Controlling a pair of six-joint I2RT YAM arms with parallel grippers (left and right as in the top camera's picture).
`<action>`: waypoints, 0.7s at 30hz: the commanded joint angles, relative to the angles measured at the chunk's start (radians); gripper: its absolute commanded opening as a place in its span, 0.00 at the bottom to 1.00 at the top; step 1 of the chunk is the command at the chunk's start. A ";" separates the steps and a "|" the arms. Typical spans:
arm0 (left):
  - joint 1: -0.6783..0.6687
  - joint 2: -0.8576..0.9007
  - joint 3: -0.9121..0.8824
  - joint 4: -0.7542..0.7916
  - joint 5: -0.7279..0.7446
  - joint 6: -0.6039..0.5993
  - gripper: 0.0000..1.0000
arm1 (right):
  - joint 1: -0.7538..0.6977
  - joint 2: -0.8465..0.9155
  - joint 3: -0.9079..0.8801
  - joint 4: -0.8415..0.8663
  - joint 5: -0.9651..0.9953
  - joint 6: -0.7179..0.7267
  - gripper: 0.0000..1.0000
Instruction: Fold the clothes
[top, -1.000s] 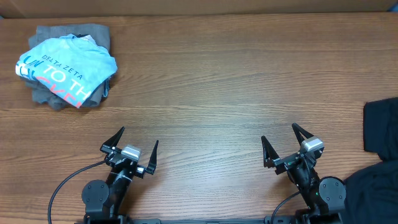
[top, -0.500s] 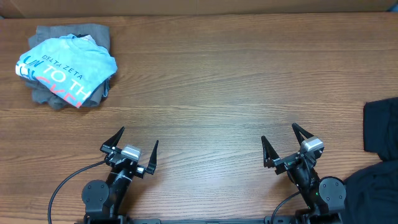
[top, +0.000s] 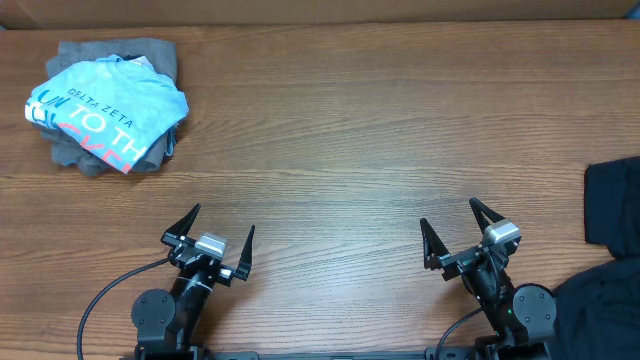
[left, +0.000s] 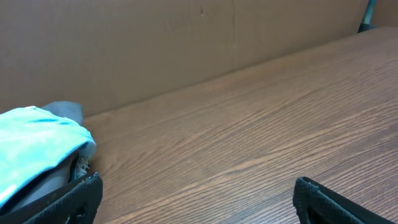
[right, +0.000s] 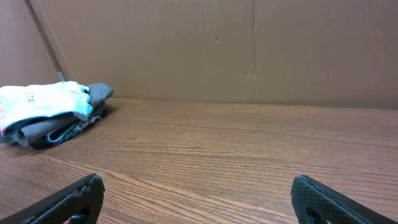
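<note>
Seemingly pre-grasp, with left gripper (top: 223, 220) and right gripper (top: 448, 212) gaping empty at 6 o'clock (fold not begun); next, likely fetch shirt (top: 612, 203) from 3 o'clock.

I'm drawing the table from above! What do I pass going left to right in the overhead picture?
light blue shirt → left gripper → right gripper → black T-shirt at the right edge
</note>
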 joint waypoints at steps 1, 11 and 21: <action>-0.006 0.003 -0.009 0.005 0.011 0.008 1.00 | -0.003 -0.007 -0.010 0.005 -0.005 0.000 1.00; -0.007 0.003 -0.009 0.010 0.159 -0.077 1.00 | -0.003 -0.007 -0.010 0.009 -0.069 0.011 1.00; -0.006 0.003 0.060 0.026 0.282 -0.347 1.00 | -0.003 -0.007 0.066 0.023 -0.118 0.242 1.00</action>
